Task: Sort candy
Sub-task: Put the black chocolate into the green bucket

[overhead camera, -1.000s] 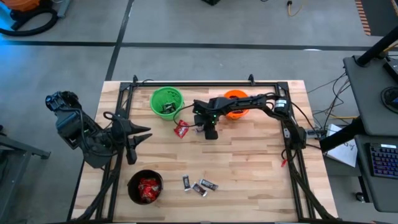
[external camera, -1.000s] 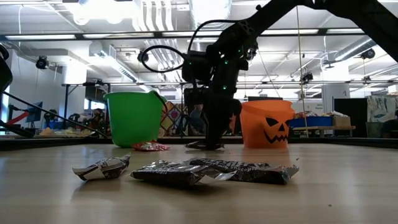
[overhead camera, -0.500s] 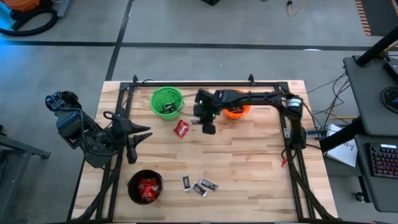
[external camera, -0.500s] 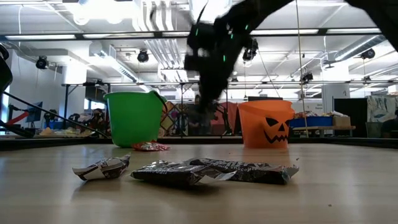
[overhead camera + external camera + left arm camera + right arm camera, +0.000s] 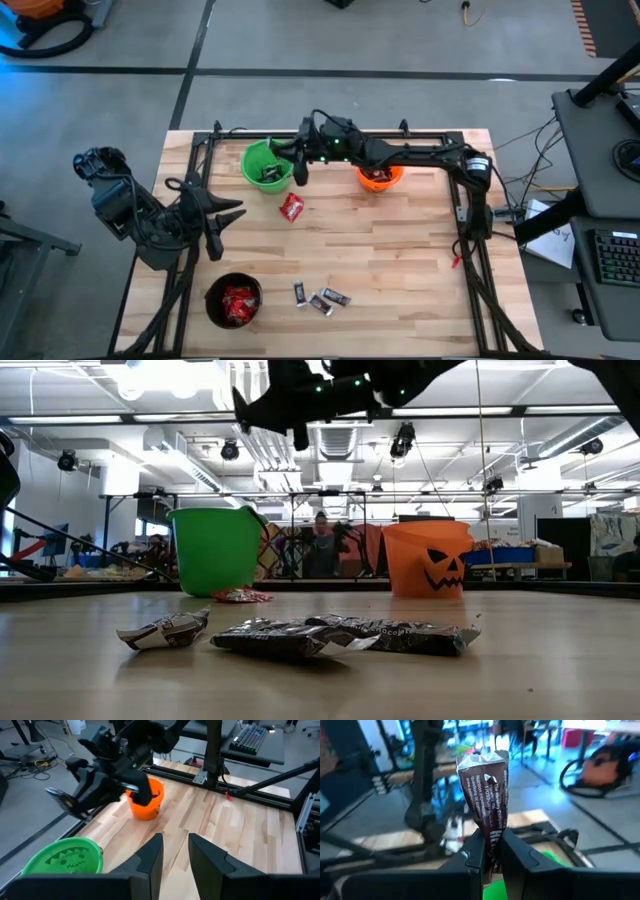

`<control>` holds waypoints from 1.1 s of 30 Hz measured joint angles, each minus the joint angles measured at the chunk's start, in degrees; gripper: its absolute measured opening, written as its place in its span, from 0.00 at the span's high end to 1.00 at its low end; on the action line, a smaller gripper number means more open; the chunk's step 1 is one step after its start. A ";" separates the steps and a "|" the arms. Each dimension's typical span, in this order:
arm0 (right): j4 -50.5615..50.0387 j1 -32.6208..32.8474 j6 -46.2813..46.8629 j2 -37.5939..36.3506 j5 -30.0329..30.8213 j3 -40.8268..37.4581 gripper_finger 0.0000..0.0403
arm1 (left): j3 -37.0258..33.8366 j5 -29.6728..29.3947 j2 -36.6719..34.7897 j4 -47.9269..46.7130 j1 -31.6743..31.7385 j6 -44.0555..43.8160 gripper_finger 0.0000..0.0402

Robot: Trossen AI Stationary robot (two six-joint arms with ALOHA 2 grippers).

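My right gripper (image 5: 299, 172) hangs high over the right rim of the green bucket (image 5: 266, 163), shut on a dark brown-red candy bar (image 5: 486, 785). It also shows in the low view, my right gripper (image 5: 243, 405) well above the green bucket (image 5: 215, 550). A red candy packet (image 5: 291, 207) lies flat on the table before the buckets. Several black-silver bars (image 5: 320, 298) lie near the front edge. My left gripper (image 5: 226, 216) waits at the table's left edge, open, with nothing between its fingers (image 5: 152, 857). My right gripper pinches the bar's one end (image 5: 490, 837) between its two fingers (image 5: 474, 855). The fingers lie level and point toward the table's left. The rest of the bar sticks out lengthwise beyond the fingertips, lifted clear above the green bucket's rim.
The orange bucket (image 5: 380, 178) stands right of the green one at the far edge. A black bucket (image 5: 234, 301) with red packets stands near left. A black metal frame (image 5: 330, 133) runs around the table. Bare wood lies in the middle and right.
My right gripper has risen from the table beside the red packet with the bar. It has swung toward the far left, over the green bucket's rim, and tipped from pointing down to level. The red packet has stayed put.
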 joint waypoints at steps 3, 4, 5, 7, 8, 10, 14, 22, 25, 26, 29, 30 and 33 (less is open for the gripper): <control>4.87 -0.31 0.11 1.93 3.12 0.00 0.92 | 0.02 -0.08 0.50 0.17 0.00 0.00 0.81; 5.44 -0.38 0.11 2.72 3.76 0.00 0.92 | 0.00 -0.05 0.73 0.18 0.00 -0.02 0.81; 6.75 -0.58 0.11 3.59 4.17 0.00 0.92 | 0.00 -0.09 0.88 0.24 0.04 -0.02 0.81; 7.13 -0.86 0.81 5.17 4.59 -0.02 0.92 | 0.00 -0.04 1.14 0.24 0.04 -0.08 0.81; 7.39 -0.97 1.61 5.93 5.19 -0.02 0.92 | 0.00 -0.05 1.22 0.28 0.04 -0.29 0.81; 7.58 -1.25 2.69 7.40 5.81 -0.02 0.92 | 0.00 -0.05 1.27 0.28 0.04 -0.47 0.81; 7.41 -1.63 5.45 9.86 6.51 -0.02 0.92 | 0.00 -0.11 1.27 0.28 0.09 -0.71 0.81; 5.78 -1.71 6.57 10.59 8.47 -0.04 0.88 | 0.00 -0.13 1.38 0.39 0.09 -1.36 0.81; 2.13 -1.71 5.64 10.59 11.17 -0.04 0.82 | 0.00 -0.16 1.38 0.44 0.09 -1.36 0.81; 0.93 -1.71 5.64 10.59 11.79 -0.04 0.80 | 0.00 -0.34 1.38 0.44 0.09 -1.36 0.81; -2.21 -1.73 6.10 10.59 12.00 -0.04 0.73 | 0.00 -1.53 1.40 0.44 0.09 -1.35 0.81; -3.13 -1.73 6.08 10.59 11.98 -0.04 0.70 | 0.00 -1.62 1.38 0.44 0.09 -1.29 0.81; -4.80 -1.71 6.28 10.41 11.64 -0.04 0.62 | 0.00 -1.64 1.40 0.44 0.09 -0.96 0.81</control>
